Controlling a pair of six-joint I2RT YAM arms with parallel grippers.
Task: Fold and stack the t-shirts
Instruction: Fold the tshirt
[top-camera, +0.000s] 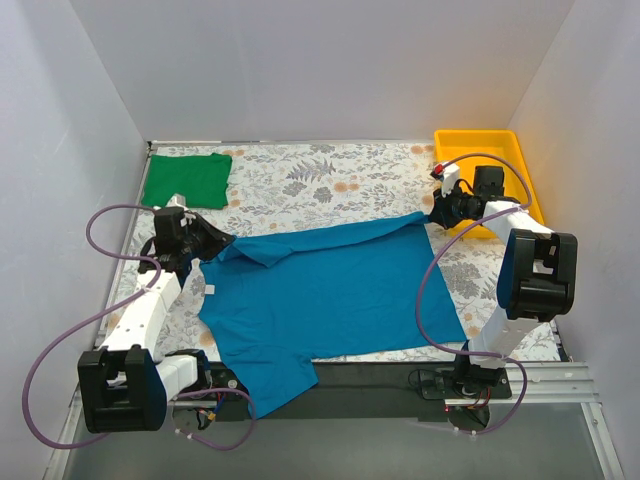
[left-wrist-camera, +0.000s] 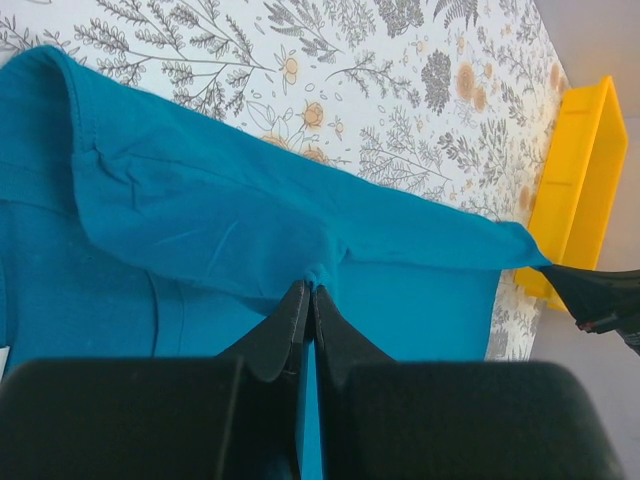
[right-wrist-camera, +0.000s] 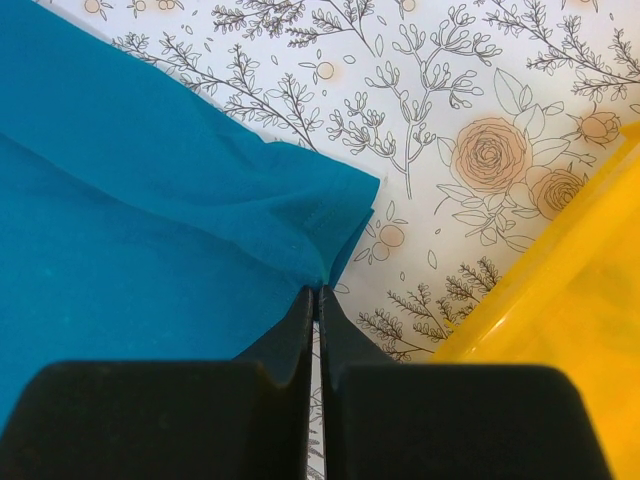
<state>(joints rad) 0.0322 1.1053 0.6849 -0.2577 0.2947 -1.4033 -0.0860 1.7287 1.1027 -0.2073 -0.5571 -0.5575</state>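
**Teal shirt pinched along its far side, release at the right end pending**

Lying spread over the middle of the table (top-camera: 320, 175): the teal-blue t-shirt (top-camera: 330, 290), long axis running from left edge to right edge, one sleeve spilling over the near edge. Raised into a soft ridge along the far side, parallel to the far edge.

Clamped at both ends of that ridge. Closed on the cloth toward the left edge: the left end effector (top-camera: 205, 243), fingertips pressed together with fabric between. Closed on the shirt's far right corner: the right end effector (top-camera: 436, 213), also shut tight on the fabric.

Bulk of the shirt on the near side of both end effectors; next, probably a release by the right one, cloth left along the far side. Neither arm nearer.

Folded already in the far left corner, well apart from the teal one and not yet stacked: the bright green t-shirt (top-camera: 186, 180).

Just beside the right end effector, in the far right corner: a yellow tray (top-camera: 500, 140). Worth avoiding on any swing outward.

Flat surface under a floral-print cover; plain white walls on three sides.
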